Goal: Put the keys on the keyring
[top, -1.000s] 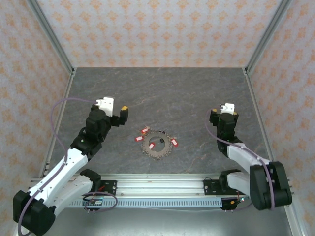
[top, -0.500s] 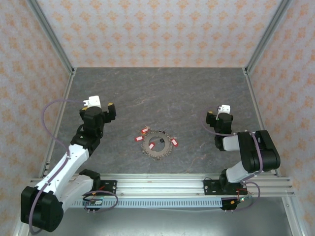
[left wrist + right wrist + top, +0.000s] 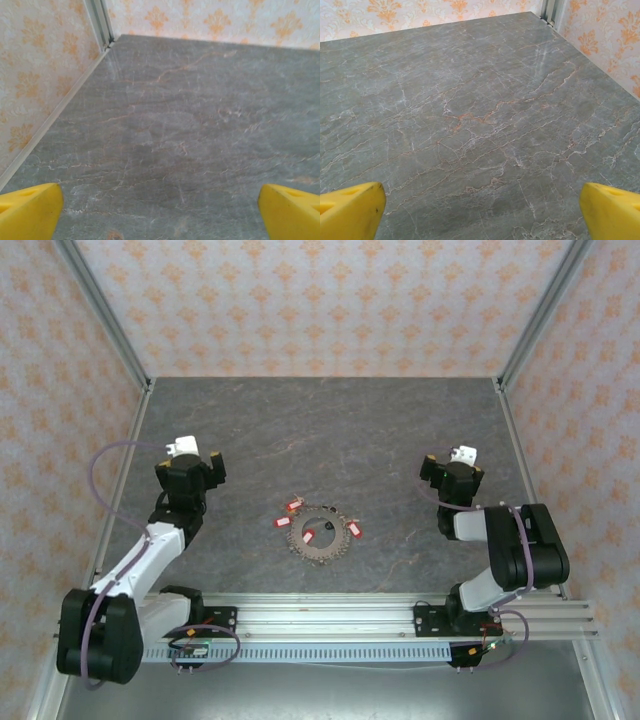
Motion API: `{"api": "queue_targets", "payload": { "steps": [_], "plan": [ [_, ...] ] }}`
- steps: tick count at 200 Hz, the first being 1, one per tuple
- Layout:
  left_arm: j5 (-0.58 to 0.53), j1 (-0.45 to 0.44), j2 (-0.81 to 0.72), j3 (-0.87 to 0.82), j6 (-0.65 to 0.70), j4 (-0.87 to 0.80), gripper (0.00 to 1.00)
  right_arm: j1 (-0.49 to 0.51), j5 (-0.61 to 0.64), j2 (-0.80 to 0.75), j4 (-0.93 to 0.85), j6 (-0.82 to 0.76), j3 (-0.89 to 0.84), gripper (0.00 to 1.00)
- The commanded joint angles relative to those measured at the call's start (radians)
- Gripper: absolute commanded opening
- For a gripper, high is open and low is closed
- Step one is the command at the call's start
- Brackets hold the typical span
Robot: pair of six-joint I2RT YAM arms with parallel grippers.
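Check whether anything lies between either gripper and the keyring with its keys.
Nothing visible does. In the top view, bare table runs from the open left gripper and from the open right gripper to the keyring, which lies between them with the keys clustered on and around it.

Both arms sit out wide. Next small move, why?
Probably swing the left gripper inward toward the keyring: on it and the right gripper the jaws stand open over bare table, holding nothing, while the keys lie clustered at the ring between the arms.
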Motion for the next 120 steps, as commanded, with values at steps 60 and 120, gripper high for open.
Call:
{"api": "queue_targets", "payload": {
  "steps": [60, 120],
  "plan": [
    [0.29, 0.074, 0.237, 0.004, 0.082, 0.261, 1.0, -0.003, -0.006, 0.001, -0.005, 0.008, 0.014, 0.99],
    [0.503, 0.077, 0.377, -0.037, 0.153, 0.443, 1.0, -0.003, -0.046, 0.0, 0.002, -0.011, 0.009, 0.99]
  ]
}}
